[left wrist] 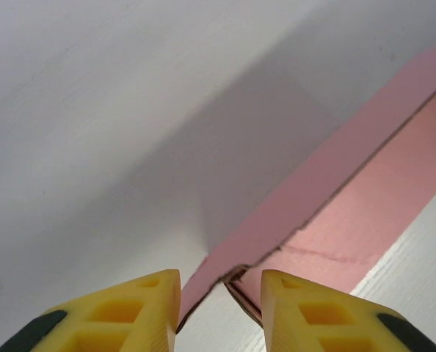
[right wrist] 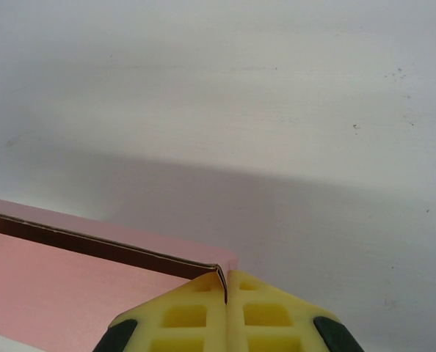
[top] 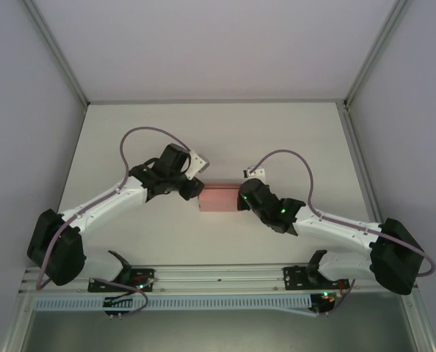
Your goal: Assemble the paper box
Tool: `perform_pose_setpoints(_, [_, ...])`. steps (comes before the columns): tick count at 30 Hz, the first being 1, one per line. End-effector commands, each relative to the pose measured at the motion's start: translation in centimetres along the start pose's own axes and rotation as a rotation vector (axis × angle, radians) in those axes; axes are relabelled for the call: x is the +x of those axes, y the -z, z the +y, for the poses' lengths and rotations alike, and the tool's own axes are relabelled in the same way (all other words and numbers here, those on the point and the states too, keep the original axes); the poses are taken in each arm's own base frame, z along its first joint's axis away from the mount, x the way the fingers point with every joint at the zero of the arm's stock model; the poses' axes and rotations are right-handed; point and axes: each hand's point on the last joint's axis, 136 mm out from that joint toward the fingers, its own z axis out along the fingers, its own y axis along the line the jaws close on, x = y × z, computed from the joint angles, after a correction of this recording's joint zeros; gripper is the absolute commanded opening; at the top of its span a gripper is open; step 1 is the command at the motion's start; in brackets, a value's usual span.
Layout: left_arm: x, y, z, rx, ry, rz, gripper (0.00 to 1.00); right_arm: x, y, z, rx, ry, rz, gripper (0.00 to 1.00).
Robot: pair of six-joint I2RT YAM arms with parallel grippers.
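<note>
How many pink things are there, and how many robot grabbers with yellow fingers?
Pink things: 1, the paper box
Yellow-fingered grabbers: 2, the left gripper and the right gripper
Total: 3

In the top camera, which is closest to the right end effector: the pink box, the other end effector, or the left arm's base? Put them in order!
Starting from the right end effector, in the top view:
1. The box: pinched in it, just to its left.
2. The left end effector: at the box's other end.
3. The left arm's base: far off, at the bottom left.
</note>
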Motion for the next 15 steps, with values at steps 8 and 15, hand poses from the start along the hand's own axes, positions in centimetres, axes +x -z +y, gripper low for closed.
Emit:
perform_pose_setpoints(8, [1.7,-0.5,-1.2,-0.026,0.035,0.091,0.18,3.1,-0.4,-1.3,0.063,0.024,0.106,0.0])
perform_pose_setpoints(15, [2.4,-0.3,-1.4,-0.044,0.149,0.131,0.27,3.4,-0.1,-1.7,0.129,0.048,0.106,0.0])
